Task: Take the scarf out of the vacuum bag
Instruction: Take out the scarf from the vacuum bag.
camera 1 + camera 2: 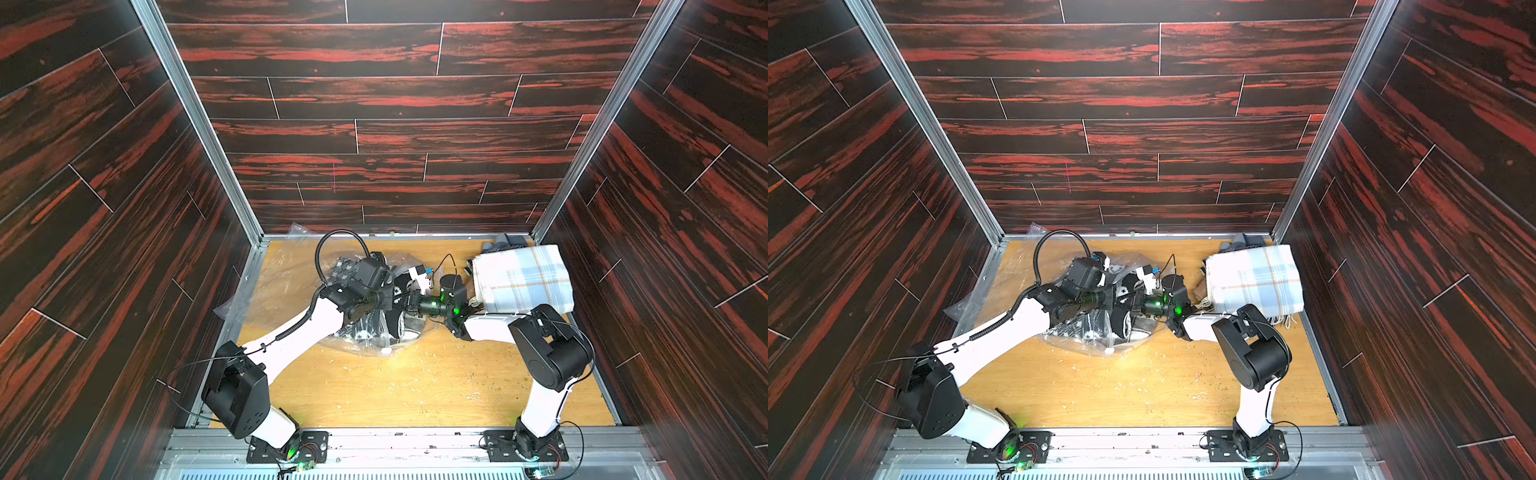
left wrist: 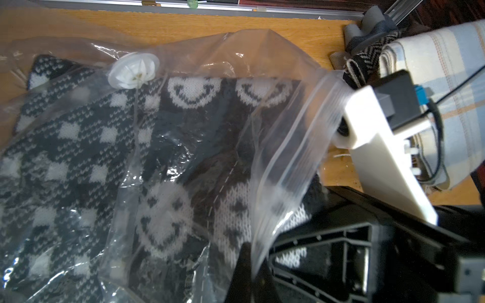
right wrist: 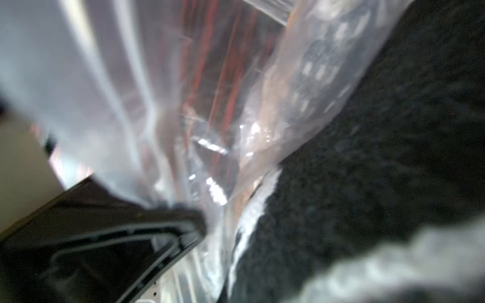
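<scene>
- The vacuum bag [image 1: 286, 282] lies crumpled on the wooden worktop [image 1: 374, 390], toward the back and left of centre, with its open zip edge facing the right arm.
- The scarf [image 2: 162, 223], a black-and-white knit with checks and smiley faces, is inside the bag, under the round white valve disc [image 2: 133, 70].
- A small white slider clip [image 1: 386, 352] sits at the bag's near edge.
- The left gripper [image 2: 253, 265] has its jaws clenched on the clear zip-seal strip at the bag's mouth.
- The right gripper [image 1: 409, 302] reaches into that mouth, jaws closed. Its wrist view is blurred, showing plastic and dark knit close by, so I cannot tell what they pinch.
- A folded pale blue plaid cloth [image 1: 523, 278] is stacked on other fabrics in the back right corner.
</scene>
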`<state>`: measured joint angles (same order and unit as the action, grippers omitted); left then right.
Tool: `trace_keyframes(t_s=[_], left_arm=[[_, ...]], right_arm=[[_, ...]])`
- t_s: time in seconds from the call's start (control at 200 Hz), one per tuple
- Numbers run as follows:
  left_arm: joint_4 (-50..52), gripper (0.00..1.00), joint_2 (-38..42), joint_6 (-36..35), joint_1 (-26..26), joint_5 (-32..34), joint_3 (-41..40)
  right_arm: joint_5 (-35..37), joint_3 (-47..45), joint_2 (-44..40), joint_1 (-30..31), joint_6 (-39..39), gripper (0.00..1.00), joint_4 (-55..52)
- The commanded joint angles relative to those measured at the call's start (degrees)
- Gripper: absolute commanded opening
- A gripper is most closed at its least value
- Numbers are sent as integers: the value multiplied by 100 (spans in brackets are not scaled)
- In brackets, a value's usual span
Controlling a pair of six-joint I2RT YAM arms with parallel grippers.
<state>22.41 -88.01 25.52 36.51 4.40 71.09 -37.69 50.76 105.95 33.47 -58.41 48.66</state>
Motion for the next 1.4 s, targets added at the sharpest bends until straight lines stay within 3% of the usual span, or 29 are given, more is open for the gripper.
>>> trace_keyframes(t_s=[0.0,0.261,0.526,1.047,1.393], left_arm=[[114,0,146,-30,5,202,19],[42,0,51,12,-63,200,54],[-35,0,-12,14,-131,109,64],[-130,0,-118,-2,-171,19,18],[-234,0,-293,16,-197,-61,9]], right_arm=[[-381,-154,-200,19,60,1,620],[-543,-477,-619,3,387,2,614],[-377,-732,-1240,-26,971,2,-175],[-365,-1077,-2603,-895,2038,2,-2456],[94,-531,-3182,-1253,3133,2,-4799]])
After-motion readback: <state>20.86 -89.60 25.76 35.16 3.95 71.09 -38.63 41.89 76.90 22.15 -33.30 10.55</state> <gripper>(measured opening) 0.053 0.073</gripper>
